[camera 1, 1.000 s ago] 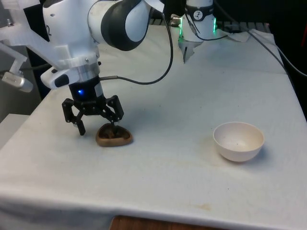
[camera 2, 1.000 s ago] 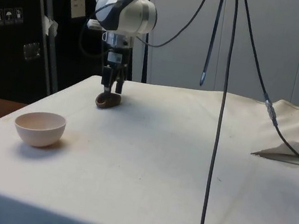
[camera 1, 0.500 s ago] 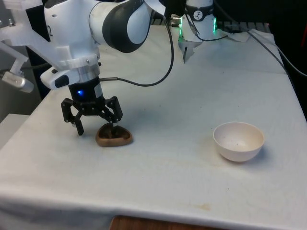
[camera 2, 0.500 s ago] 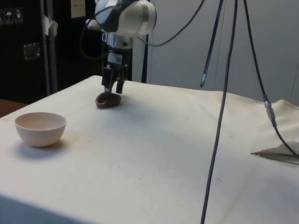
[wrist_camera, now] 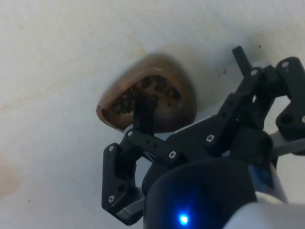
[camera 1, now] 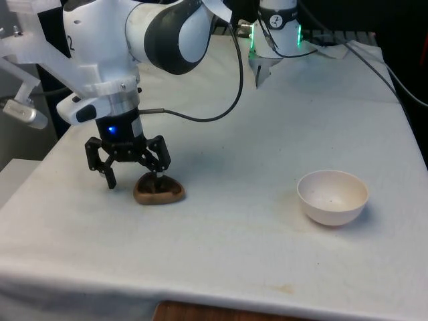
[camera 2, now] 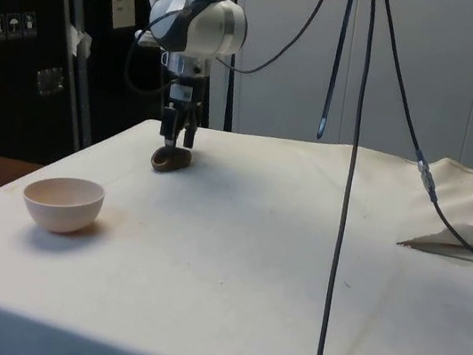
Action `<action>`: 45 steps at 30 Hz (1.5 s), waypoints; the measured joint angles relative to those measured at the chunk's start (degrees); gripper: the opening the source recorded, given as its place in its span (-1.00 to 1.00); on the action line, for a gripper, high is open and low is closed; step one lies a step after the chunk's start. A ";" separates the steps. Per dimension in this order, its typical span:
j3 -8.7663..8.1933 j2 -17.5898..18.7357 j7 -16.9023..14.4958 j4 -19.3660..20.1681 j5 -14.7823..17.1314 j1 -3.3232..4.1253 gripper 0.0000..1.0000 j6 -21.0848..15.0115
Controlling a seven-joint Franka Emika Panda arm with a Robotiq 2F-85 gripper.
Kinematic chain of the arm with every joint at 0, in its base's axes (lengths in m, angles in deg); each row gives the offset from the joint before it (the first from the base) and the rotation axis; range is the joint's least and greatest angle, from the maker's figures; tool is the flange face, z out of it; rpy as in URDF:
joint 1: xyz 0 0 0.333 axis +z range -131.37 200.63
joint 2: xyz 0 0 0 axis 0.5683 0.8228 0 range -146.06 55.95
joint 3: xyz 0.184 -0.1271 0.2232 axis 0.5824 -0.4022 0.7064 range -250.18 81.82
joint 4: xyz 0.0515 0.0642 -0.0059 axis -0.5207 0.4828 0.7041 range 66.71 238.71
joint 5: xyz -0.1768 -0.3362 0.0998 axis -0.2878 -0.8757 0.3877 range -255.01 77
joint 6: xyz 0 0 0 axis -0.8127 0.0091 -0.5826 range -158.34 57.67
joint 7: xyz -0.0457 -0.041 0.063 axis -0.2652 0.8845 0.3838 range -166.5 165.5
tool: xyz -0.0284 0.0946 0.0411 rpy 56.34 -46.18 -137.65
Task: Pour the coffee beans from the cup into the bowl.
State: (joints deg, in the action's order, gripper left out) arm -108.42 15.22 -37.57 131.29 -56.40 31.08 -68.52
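A low brown cup [camera 1: 159, 191] holding dark coffee beans [wrist_camera: 143, 90] stands on the white cloth at the front view's left. My gripper [camera 1: 135, 179] hangs just over it, open. One finger [wrist_camera: 144, 113] points down over the beans inside the cup, and the other finger [wrist_camera: 240, 57] is outside the rim above bare cloth. The fingers are spread wide and grip nothing. The side view has the gripper [camera 2: 176, 139] directly above the cup [camera 2: 170, 159]. An empty cream bowl [camera 1: 332, 196] sits well apart towards the front view's right, also seen in the side view [camera 2: 63, 202].
A black cable [camera 1: 227, 100] loops from the arm over the cloth behind the cup. Two black cables [camera 2: 352, 160] hang down in the side view, in front of the table. A folded fabric ridge [camera 2: 465, 241] lies at that view's right. The table's front edge [camera 1: 221, 297] is well below the cup and bowl.
The gripper has barely moved, still open. The cup and the bowl have stayed where they were.
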 measured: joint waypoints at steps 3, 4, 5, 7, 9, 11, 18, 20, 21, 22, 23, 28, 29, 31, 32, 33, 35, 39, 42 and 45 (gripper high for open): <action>0.00 0.00 0.00 0.00 0.06 0.00 0.78 0.06; 0.00 0.00 0.00 0.00 0.06 0.00 0.67 0.06; 0.00 0.00 0.00 0.00 0.06 0.00 0.54 0.06; 0.00 0.00 0.00 0.00 0.06 0.00 0.32 0.06; 0.00 0.00 0.00 0.00 0.06 0.00 -0.01 0.06; 0.00 0.00 0.00 0.00 0.06 0.00 -0.18 0.06; -0.06 -0.17 0.00 -0.11 0.17 0.06 -0.95 0.40; -0.11 -0.29 0.00 -0.11 0.23 0.06 -0.95 0.63; -0.17 -0.34 0.00 -0.11 0.23 0.00 -0.96 0.74; -0.17 -0.29 0.00 -0.11 0.23 0.00 -0.96 0.74; -0.17 -0.29 0.00 -0.11 0.23 0.00 -0.96 0.74; -0.17 -0.34 -0.11 -0.11 0.23 0.00 -0.96 0.80; -0.17 -0.34 -0.11 -0.11 0.29 0.00 -0.96 0.80; -0.17 -0.40 -0.11 -0.17 0.29 0.00 -0.96 0.86; -0.17 -0.40 -0.11 -0.17 0.29 0.00 -0.96 0.86; -0.17 -0.63 -0.11 -0.17 0.29 0.06 -0.96 0.97; -0.23 -1.09 -0.11 -0.17 0.29 0.11 -0.96 1.38; -0.34 -2.06 -0.11 -0.17 0.29 0.17 -0.96 2.52; -0.34 -2.86 -0.06 -0.06 0.29 0.29 -0.96 3.15; -0.34 -3.27 0.00 0.00 0.29 0.34 -0.96 3.55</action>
State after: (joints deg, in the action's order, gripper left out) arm -108.76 11.95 -37.57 131.29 -56.12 31.42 -64.97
